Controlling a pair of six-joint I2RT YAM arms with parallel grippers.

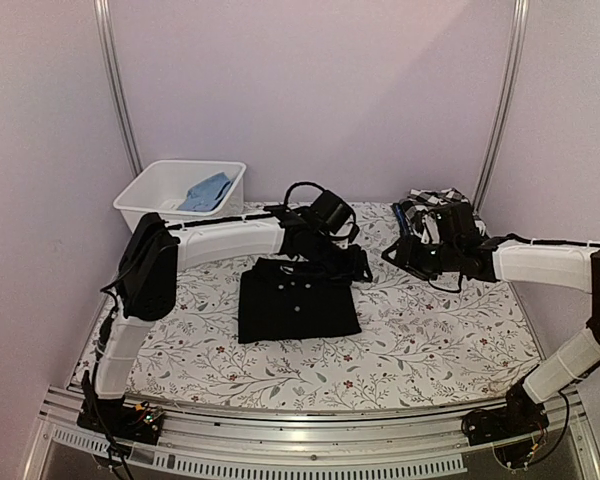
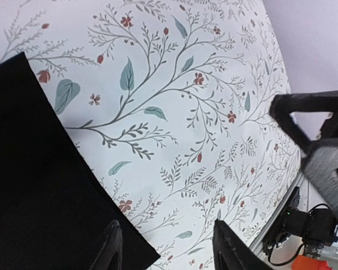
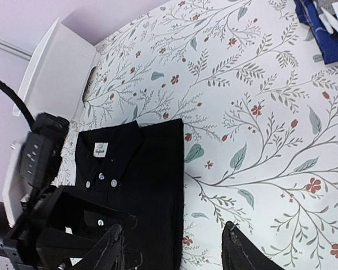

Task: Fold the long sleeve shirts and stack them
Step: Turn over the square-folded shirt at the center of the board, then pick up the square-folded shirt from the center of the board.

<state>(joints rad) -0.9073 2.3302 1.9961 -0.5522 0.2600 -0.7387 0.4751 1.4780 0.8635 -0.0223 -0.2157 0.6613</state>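
- The black shirt [image 1: 298, 300] lay folded in a neat square in the middle of the table [image 1: 440, 335], with its collar and little white buttons facing up.
- The other shirts [image 1: 435, 205] sat in a heap at the far right corner. One was a dark shirt with white letters [image 3: 327, 28].
- A white bin [image 1: 170, 190] stood at the far left with a blue cloth [image 1: 208, 190] inside it.
- The left gripper [image 2: 164, 239] hung just past the right edge of the black shirt. Its fingers were spread wide and had nothing between them.
- The right gripper [image 3: 172, 236] hung over bare table, between the black shirt and the heap. Its fingers were spread too, and it held nothing.
- The black shirt looked done, so moving it onto the heap was likely next.
- That cloth looked soft, light and floppy (it would sag and bunch up, not stay stiff). A good hold would be one gripper on each side. That way the shirt could stay folded and be laid flat.
- A pinch might catch only the top layer, so it should take all the layers.
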